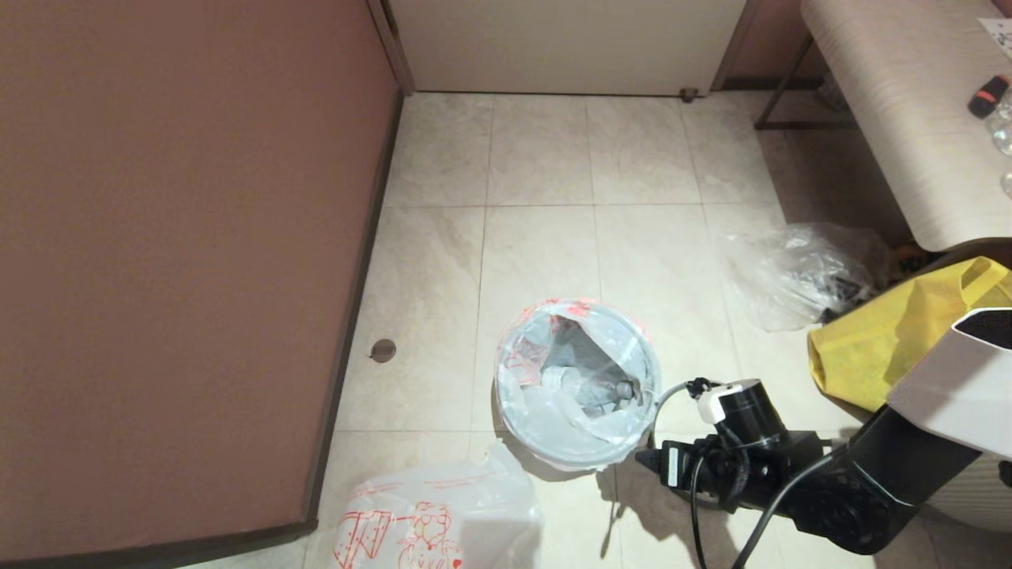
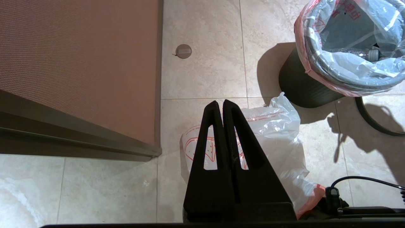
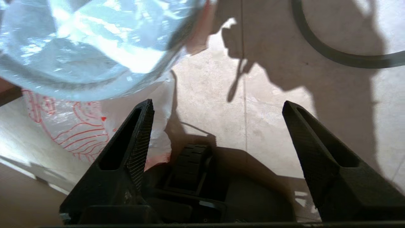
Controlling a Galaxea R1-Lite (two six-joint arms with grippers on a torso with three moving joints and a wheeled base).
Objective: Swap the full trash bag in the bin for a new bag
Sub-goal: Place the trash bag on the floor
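Wrist views show grey hoop, right claw spread.

Warm overhead light, hard arm shadows on floor, glare + blur on bin liner

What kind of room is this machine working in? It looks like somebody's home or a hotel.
Probably a hotel room or small flat, near the door. Signs: beige floor tiles, a small lined bin standing on them, a pale wood-grain table on metal legs, and a round floor doorstop beside the brown wall panel.
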